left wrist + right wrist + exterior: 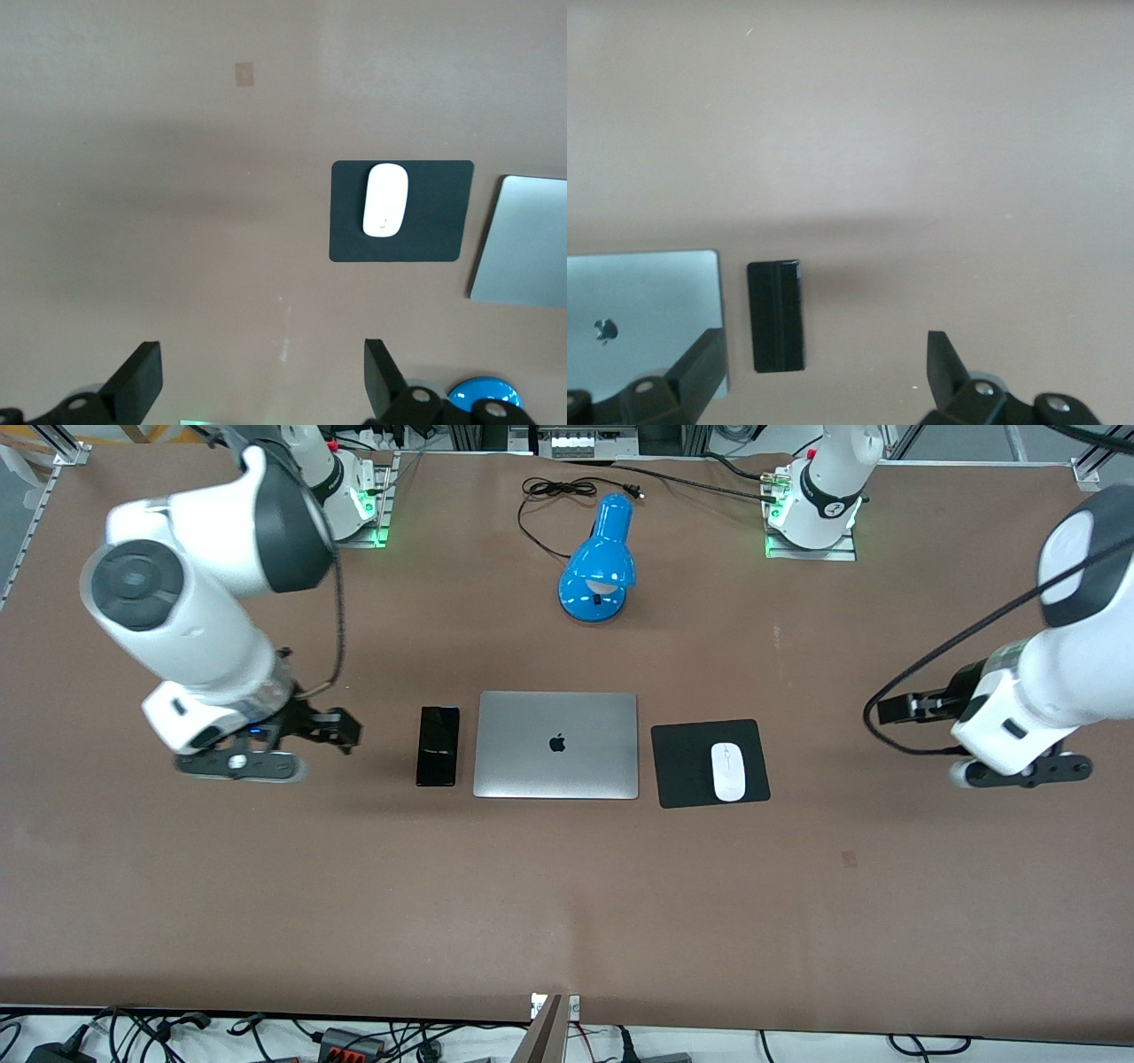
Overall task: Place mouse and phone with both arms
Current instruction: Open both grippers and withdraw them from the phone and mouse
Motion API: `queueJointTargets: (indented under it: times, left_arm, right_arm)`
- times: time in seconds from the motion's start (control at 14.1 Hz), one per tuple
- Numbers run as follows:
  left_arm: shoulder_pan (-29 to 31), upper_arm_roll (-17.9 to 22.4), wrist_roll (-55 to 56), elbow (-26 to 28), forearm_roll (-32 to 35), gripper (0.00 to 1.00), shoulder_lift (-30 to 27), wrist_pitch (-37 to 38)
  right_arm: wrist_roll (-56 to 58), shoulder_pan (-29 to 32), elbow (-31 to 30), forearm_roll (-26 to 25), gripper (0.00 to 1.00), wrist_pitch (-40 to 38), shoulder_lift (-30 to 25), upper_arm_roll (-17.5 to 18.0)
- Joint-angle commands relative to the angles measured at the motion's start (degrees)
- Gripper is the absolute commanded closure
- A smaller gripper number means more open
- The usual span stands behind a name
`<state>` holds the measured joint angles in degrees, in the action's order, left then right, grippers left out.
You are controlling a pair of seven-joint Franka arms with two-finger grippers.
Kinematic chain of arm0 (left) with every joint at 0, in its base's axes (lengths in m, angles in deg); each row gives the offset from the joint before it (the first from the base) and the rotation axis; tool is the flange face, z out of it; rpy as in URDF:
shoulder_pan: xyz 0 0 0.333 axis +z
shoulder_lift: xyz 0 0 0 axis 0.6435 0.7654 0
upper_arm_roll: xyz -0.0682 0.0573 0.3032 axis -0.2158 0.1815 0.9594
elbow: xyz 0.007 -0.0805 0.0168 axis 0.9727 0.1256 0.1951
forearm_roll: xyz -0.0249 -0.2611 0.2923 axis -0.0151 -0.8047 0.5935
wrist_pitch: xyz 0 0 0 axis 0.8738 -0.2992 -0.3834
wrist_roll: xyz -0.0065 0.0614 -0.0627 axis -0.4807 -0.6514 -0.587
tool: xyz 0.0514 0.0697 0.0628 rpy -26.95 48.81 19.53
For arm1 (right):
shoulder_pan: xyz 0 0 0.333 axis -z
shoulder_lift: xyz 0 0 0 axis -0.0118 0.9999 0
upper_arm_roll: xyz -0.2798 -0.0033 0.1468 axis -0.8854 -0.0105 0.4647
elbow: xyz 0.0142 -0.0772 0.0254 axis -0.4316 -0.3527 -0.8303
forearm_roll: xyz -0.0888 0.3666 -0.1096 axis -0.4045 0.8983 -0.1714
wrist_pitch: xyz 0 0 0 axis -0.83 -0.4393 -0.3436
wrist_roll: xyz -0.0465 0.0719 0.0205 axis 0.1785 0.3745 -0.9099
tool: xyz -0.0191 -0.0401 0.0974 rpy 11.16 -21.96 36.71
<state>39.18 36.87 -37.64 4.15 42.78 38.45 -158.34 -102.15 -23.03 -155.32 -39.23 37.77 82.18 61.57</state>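
The white mouse [728, 771] lies on a square black mat [687, 766] beside the closed laptop, toward the left arm's end. It also shows in the left wrist view [385, 200]. The black phone [438, 746] lies flat on the table beside the laptop, toward the right arm's end, and shows in the right wrist view [776, 315]. My left gripper [1019, 772] [260, 376] is open and empty, up over bare table clear of the mat. My right gripper [237, 764] [824, 363] is open and empty, up over bare table clear of the phone.
A closed silver laptop [556, 744] lies between phone and mat. A blue desk lamp [598, 558] with a black cord stands farther from the front camera, between the arm bases. Brown table stretches toward the front camera.
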Motion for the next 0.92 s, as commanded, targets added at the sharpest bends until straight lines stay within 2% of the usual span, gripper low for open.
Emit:
queueJointTargets:
  times: [0.0, 0.07, 0.35, 0.5, 0.71, 0.85]
  left_arm:
    - [0.09, -0.30, -3.64, -4.47, 1.28, 0.00, 1.93, 1.71]
    - [0.18, -0.39, -3.56, -4.38, 1.20, 0.00, 1.93, 1.71]
    - [1.05, 0.14, -3.12, -4.47, 1.37, 0.00, 1.49, -0.57]
    - [1.14, -0.21, -3.21, -4.03, 1.11, 0.00, -0.70, -0.66]
    - [1.40, -0.30, -3.82, 1.31, 0.93, 0.00, -4.56, -3.46]
    - [0.71, 0.40, -3.91, 8.93, 0.76, 0.00, -9.38, -7.84]
  right_arm:
    - [2.65, 4.53, 2.62, -0.07, 0.00, -1.76, -0.26, 0.00]
    - [4.14, 7.24, 2.62, 0.19, 0.00, -1.59, -0.61, 0.61]
    - [13.37, 21.04, 1.66, 1.95, 0.00, -1.85, -3.34, 7.99]
    - [17.14, 24.13, 1.65, 2.04, 0.00, -2.46, -4.39, 8.61]
    - [20.15, 26.51, 1.83, 1.96, 0.00, -3.34, -5.63, 8.62]
    - [21.03, 27.22, 2.09, 1.95, 0.00, -4.57, -6.07, 8.62]
